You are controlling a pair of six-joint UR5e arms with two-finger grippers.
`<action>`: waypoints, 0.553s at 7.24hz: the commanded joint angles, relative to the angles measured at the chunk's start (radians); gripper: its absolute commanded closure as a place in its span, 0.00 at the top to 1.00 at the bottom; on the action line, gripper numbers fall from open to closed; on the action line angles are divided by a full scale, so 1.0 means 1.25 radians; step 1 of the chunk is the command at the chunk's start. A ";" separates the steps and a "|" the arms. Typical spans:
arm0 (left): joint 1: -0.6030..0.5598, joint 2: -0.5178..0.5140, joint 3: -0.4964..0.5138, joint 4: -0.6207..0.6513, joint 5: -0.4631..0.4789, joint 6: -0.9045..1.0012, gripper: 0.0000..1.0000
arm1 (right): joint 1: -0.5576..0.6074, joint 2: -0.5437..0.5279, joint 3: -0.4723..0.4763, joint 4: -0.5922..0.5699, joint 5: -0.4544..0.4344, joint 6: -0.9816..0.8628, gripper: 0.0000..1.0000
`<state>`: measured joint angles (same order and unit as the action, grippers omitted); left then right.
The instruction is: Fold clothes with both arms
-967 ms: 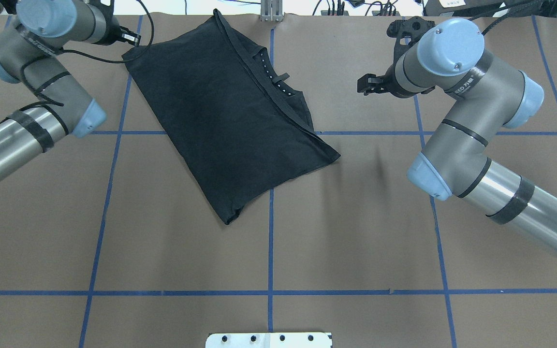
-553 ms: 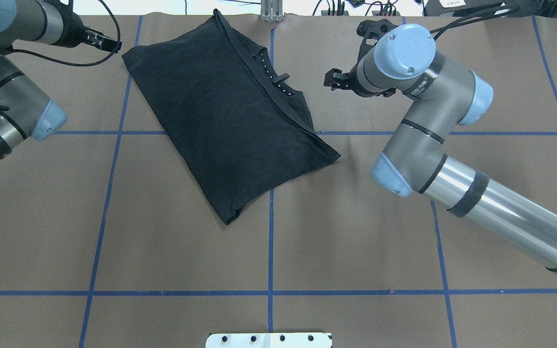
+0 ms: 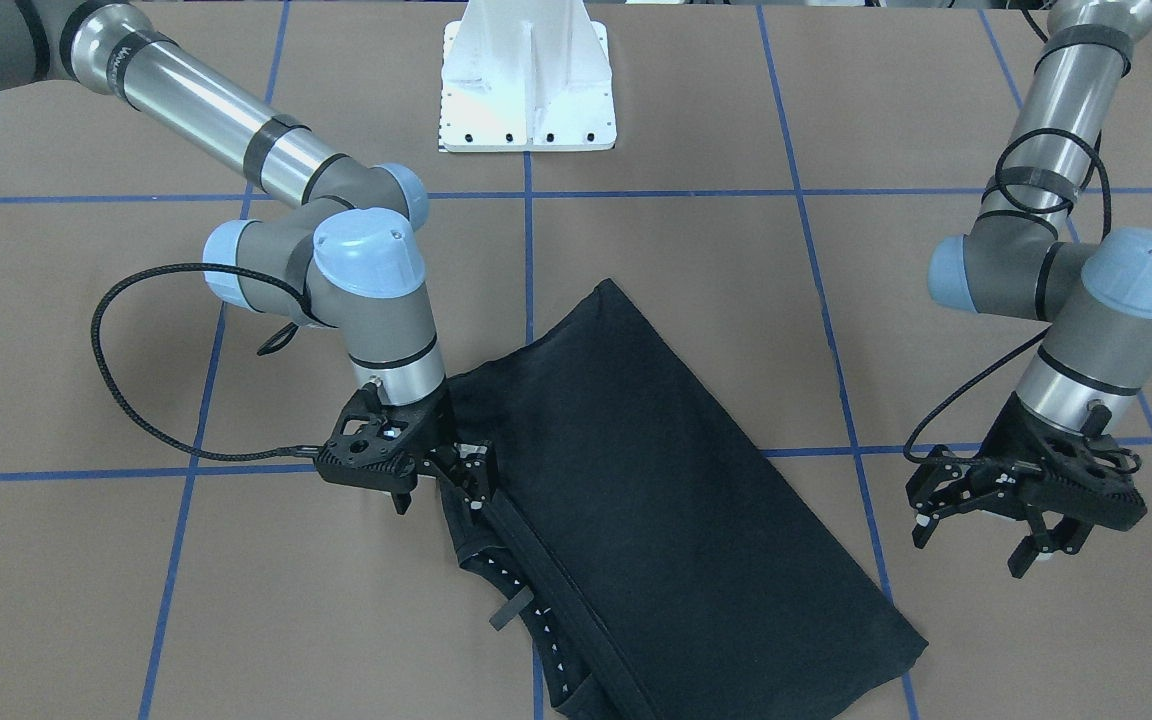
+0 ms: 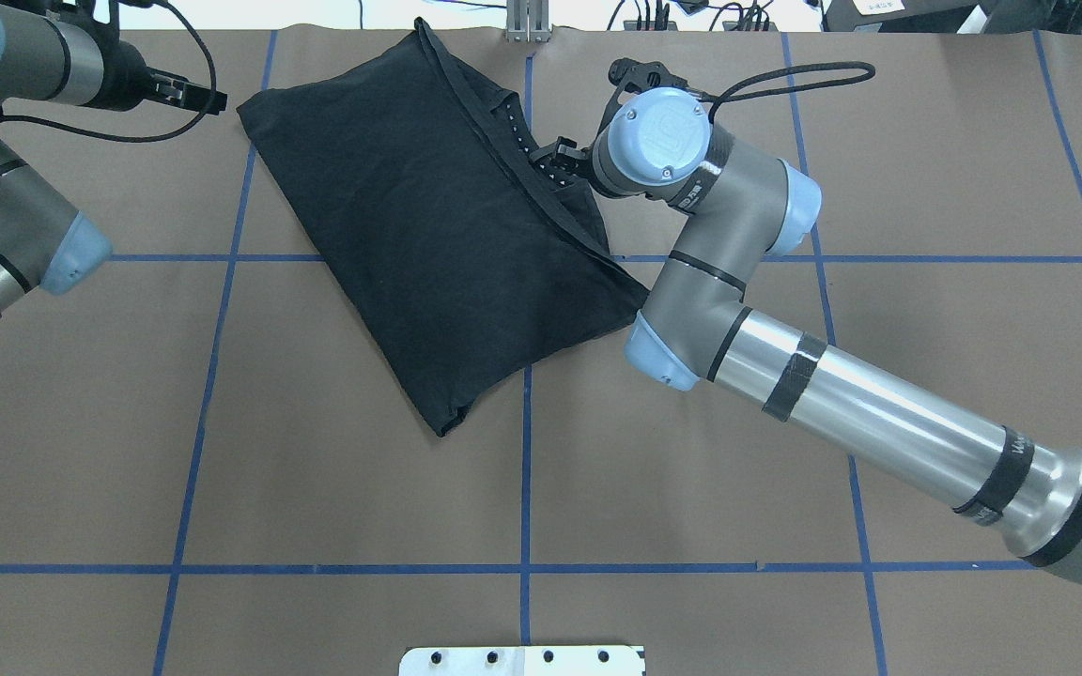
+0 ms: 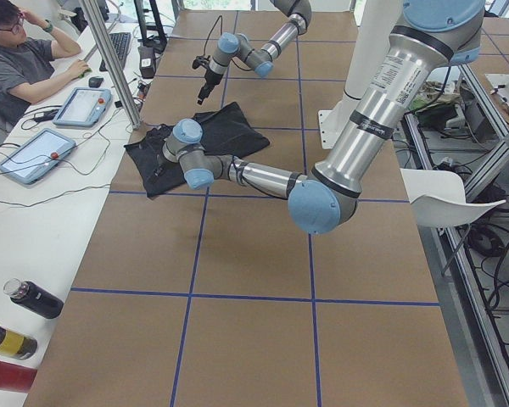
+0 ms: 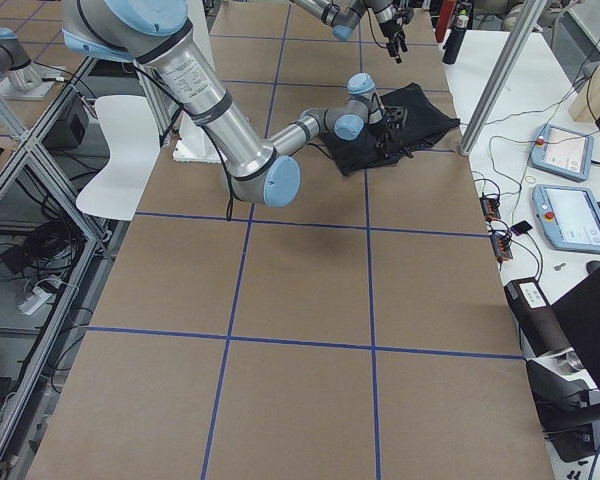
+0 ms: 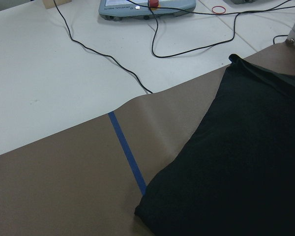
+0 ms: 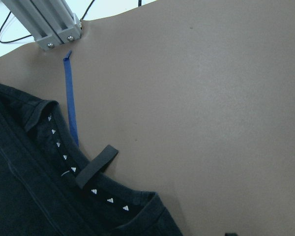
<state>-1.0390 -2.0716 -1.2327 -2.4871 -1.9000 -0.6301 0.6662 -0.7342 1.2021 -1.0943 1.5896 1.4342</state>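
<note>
The clothes are one black T-shirt [image 4: 428, 235], folded into a slanted rectangle at the far middle of the table, graphic hidden. Its collar edge [image 8: 96, 164] shows a row of small white triangles and a hang loop. My right gripper [image 3: 471, 475] hovers at that collar edge [image 4: 541, 155], jaws open, nothing between them; its wrist view shows no fingers. My left gripper [image 3: 976, 540] stands open and empty just off the shirt's far-left corner [image 7: 152, 211], a short gap away from the cloth [image 3: 656, 520]. In the overhead view the left gripper [image 4: 210, 97] points at that corner.
Blue tape lines [image 4: 526, 469] grid the brown table. The white pedestal base [image 3: 528, 80] sits at the robot's edge. An aluminium post [image 8: 44, 24] stands at the far edge by the collar. Beyond it are cables, pendants [image 7: 147, 7] and a seated person [image 5: 17, 59].
My right arm has swung left across the table until its gripper reached the shirt's collar. My left arm has pulled back to the left, its gripper staying near the far-left corner.
</note>
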 commanded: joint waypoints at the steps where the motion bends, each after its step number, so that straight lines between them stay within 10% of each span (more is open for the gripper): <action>1: 0.000 0.015 -0.004 -0.001 -0.001 -0.008 1.00 | -0.037 0.012 -0.052 0.041 -0.037 0.003 0.80; 4: 0.000 0.019 -0.004 -0.001 -0.001 -0.019 1.00 | -0.058 0.011 -0.068 0.048 -0.069 -0.013 0.70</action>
<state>-1.0385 -2.0488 -1.2378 -2.4881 -1.9006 -0.6430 0.6063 -0.7210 1.1236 -1.0365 1.5228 1.4231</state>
